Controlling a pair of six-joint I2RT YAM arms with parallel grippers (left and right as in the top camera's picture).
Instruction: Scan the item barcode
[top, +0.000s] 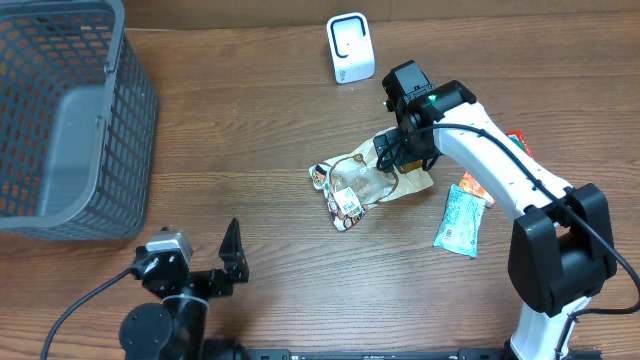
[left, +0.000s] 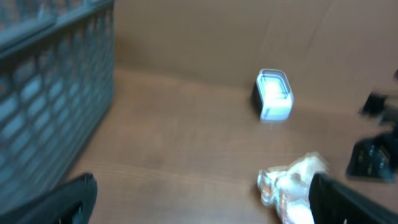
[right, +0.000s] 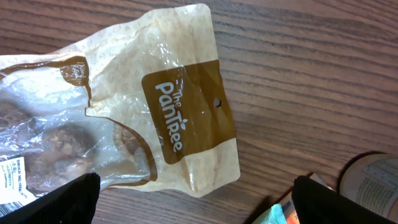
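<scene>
right gripper (right: 198, 200) hovers wide-spread over snack bag (right: 186, 118).

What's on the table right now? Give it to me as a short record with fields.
item: clear-and-brown snack bag, flat at mid-table
scanner: white scanner, far edge, apart from the bag
right gripper: open, over the bag's brown end, holding nothing
left gripper: open, near edge, holding nothing
basket: grey basket, far left
other: teal packet, right of the bag
status: bag not yet lifted
</scene>
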